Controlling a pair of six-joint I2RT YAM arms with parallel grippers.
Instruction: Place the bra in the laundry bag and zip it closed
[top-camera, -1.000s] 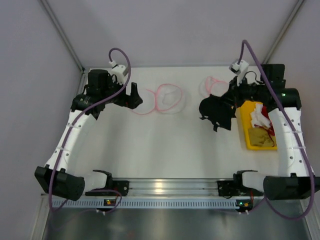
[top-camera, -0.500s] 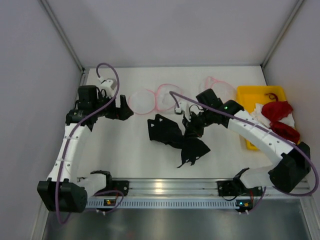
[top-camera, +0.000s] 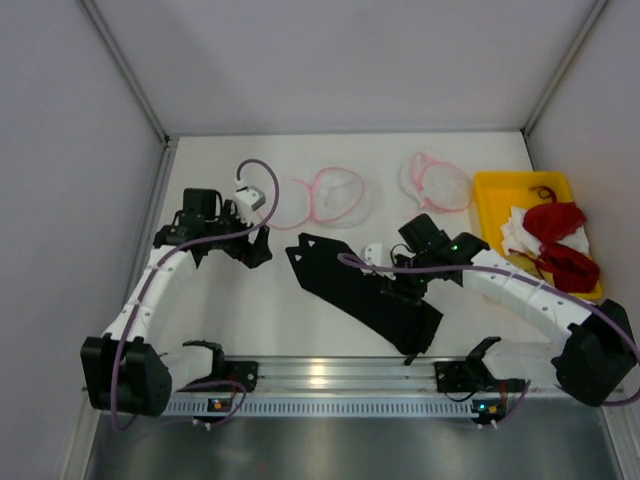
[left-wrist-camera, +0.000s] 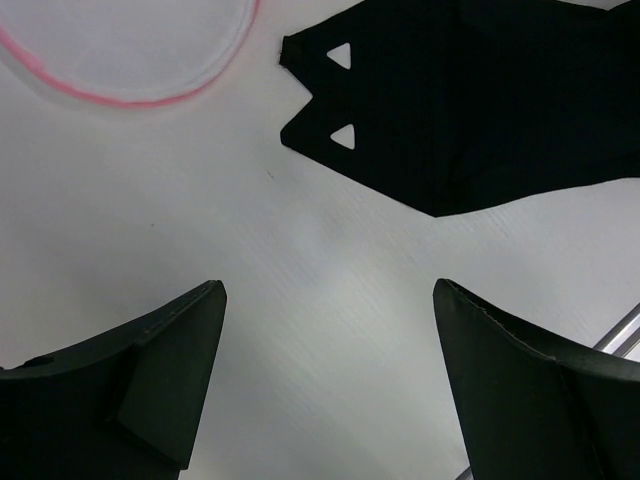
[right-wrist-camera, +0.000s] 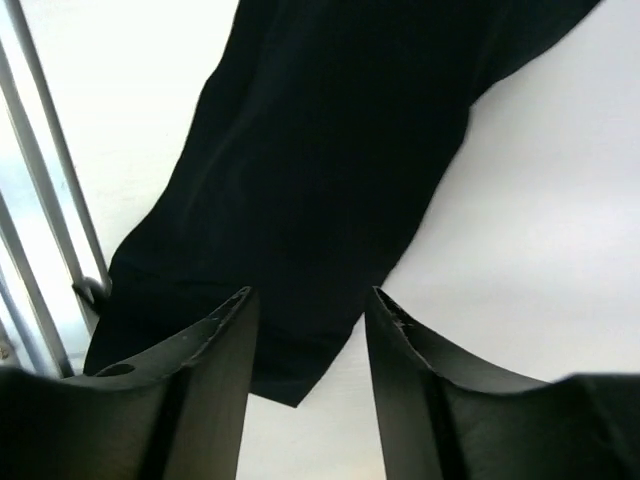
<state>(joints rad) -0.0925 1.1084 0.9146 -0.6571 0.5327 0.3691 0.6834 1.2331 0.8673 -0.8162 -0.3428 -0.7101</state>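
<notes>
Right gripper (right-wrist-camera: 310, 295): I see its two fingers set a moderate way apart and hanging low over the bra (top-camera: 345, 290). Black fabric fills the gap between them, and nothing is clamped.

Left gripper (left-wrist-camera: 328, 295): its fingers are spread wide over the bare table (top-camera: 250, 320) with nothing held. The bra's pointed wing, with two small triangular openings, lies just ahead of it.

The bra lies flat and spread out. It runs diagonally from near the left gripper toward the front rail, wholly outside the laundry bag (top-camera: 338, 192). The bag rests just beyond the bra at mid-table.

A second mesh pouch (top-camera: 440, 182) sits farther right, beside a yellow tray (top-camera: 520, 178) holding red garments (top-camera: 555, 218).
</notes>
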